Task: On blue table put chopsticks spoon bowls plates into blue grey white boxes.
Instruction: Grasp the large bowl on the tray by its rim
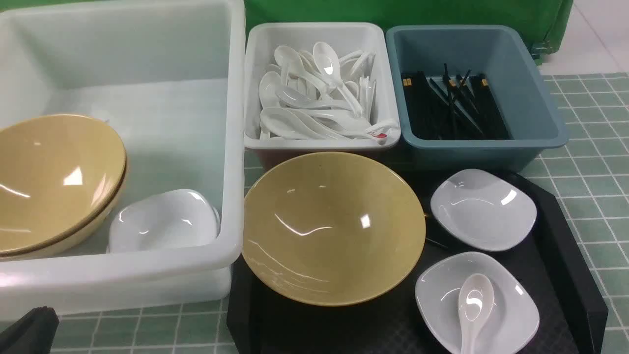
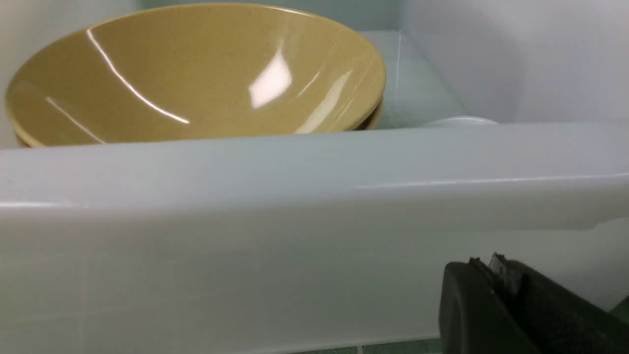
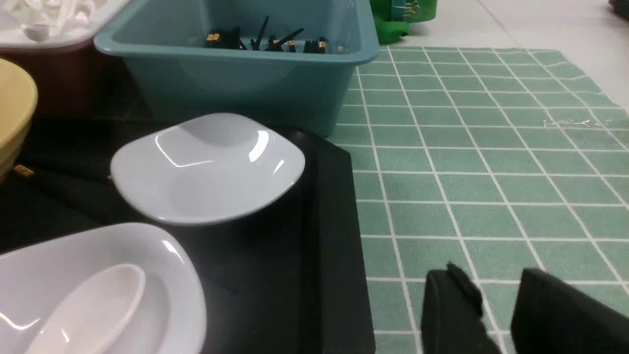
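On the black tray [image 1: 565,236] in front of you, a tan bowl [image 1: 334,226] is sitting beside two white plates: the far plate [image 1: 484,209] is lying bare, and the near plate [image 1: 516,314] is carrying a spoon [image 1: 474,305]. Over in the big translucent white box [image 1: 147,285], stacked bowls [image 1: 54,177] are sitting next to another plate [image 1: 162,221]. The small white box [image 1: 253,73] is holding a heap of spoons [image 1: 314,98], and the slate-blue box [image 1: 530,88] is holding the chopsticks [image 1: 452,105]. Your left gripper [image 2: 491,265] is waiting low outside that big box's near wall, jaws pressed together, gripping nothing. Your right gripper [image 3: 491,278] is hovering over the blue table [image 3: 491,147] just beside the tray, jaws parted and empty.
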Available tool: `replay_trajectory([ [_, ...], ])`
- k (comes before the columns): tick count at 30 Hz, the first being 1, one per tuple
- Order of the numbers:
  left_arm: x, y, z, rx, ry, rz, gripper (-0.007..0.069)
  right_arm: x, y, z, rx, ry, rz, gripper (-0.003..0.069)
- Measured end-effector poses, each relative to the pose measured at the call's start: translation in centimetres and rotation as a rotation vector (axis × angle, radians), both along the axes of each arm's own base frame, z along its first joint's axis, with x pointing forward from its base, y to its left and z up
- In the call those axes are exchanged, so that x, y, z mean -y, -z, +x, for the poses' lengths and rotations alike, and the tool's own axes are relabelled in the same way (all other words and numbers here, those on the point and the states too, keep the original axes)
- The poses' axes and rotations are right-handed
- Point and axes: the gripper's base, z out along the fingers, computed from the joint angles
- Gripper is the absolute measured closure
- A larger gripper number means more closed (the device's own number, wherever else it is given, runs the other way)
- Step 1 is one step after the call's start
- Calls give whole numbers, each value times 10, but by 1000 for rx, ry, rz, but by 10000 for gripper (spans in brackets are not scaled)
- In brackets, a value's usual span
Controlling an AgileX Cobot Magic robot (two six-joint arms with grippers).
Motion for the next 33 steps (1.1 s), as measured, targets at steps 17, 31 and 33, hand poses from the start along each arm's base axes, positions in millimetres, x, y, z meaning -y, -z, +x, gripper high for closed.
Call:
replay_trajectory([
  [17, 0, 0, 0, 0, -1, 17, 620, 0, 0, 0, 0, 0, 0, 423],
  [31, -1, 0, 0, 4, -2, 19, 620, 0, 0, 0, 0, -1, -4, 423],
  [33, -1, -1, 0, 9, -2, 19, 620, 0, 0, 0, 2, -2, -6, 423],
])
